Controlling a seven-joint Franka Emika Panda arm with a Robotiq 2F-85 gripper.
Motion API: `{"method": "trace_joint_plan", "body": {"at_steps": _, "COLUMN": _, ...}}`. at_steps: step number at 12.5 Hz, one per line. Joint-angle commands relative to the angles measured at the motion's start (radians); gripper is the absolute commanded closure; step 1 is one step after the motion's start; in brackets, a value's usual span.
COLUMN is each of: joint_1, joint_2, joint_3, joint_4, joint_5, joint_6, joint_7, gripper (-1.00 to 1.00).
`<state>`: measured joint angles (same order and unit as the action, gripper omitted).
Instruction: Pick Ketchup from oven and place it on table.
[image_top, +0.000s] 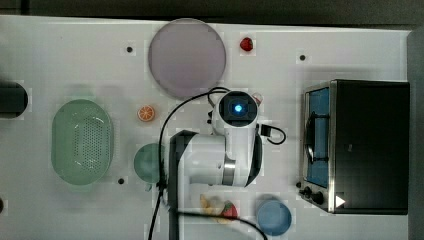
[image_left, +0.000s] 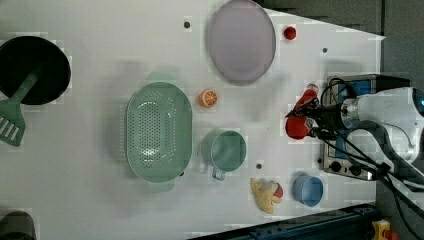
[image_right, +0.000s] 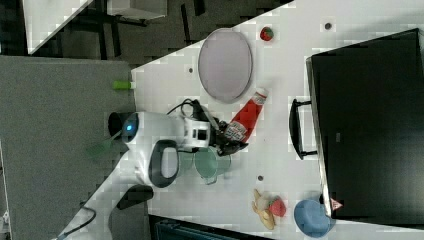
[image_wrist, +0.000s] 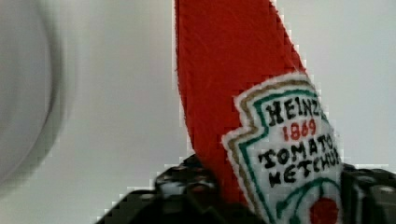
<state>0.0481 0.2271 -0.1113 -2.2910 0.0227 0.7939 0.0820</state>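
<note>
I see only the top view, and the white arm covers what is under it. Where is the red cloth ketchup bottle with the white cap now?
Observer: In the right view, the red cloth ketchup bottle is outside the boxy black toaster oven, held in the gripper.
Operator: Which end is gripped?
Observer: The wrist view shows dark fingers on both sides of its labelled lower end.
Operator: Where does the cap point?
Observer: Its white cap points toward the left view's top.
</note>
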Motion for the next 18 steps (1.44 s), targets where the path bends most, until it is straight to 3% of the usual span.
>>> {"method": "trace_joint_plan", "body": {"at_steps": 1, "joint_1": 0.027, "joint_2": 0.054, "joint_3": 0.031, "joint_4": 0.019, "joint_5": -0.010, "joint_6": 0.044, "joint_7": 0.008, "gripper": -0.27}}
{"method": "trace_joint_plan", "body": {"at_steps": 4, "joint_1": 0.027, "joint_2": 0.076, "joint_3": 0.023, "joint_4": 0.011, "joint_5": -0.010, "joint_6": 0.095, "joint_7": 0.011, "gripper": -0.32}}
{"method": "trace_joint_plan", "body": {"at_steps": 7, "joint_1": 0.027, "joint_2": 0.075, "joint_3": 0.020, "joint_4": 0.006, "joint_5": -0.010, "joint_6": 0.096, "joint_7": 0.012, "gripper": -1.00}}
{"method": "trace_joint_plan", "body": {"at_steps": 10, "joint_1": 0.028, "joint_2": 0.042, "joint_3": 0.022, "joint_4": 0.024, "joint_5": -0.010, "joint_6": 0.089, "joint_7": 0.060, "gripper": -1.00}}
{"method": "trace_joint_plan", "body": {"at_steps": 13, "joint_1": 0.028, "joint_2": -0.076, "joint_3": 0.023, "joint_4": 0.088, "joint_5": -0.010, "joint_6": 0.011, "joint_7": 0.081, "gripper": -1.00}}
{"method": "trace_joint_plan", "body": {"at_steps": 18, "joint_1": 0.027, "joint_2": -0.235, "joint_3": 0.021, "joint_4": 0.350, "joint_5": -0.013, "joint_6": -0.308, "joint_7": 0.081, "gripper": -1.00}}
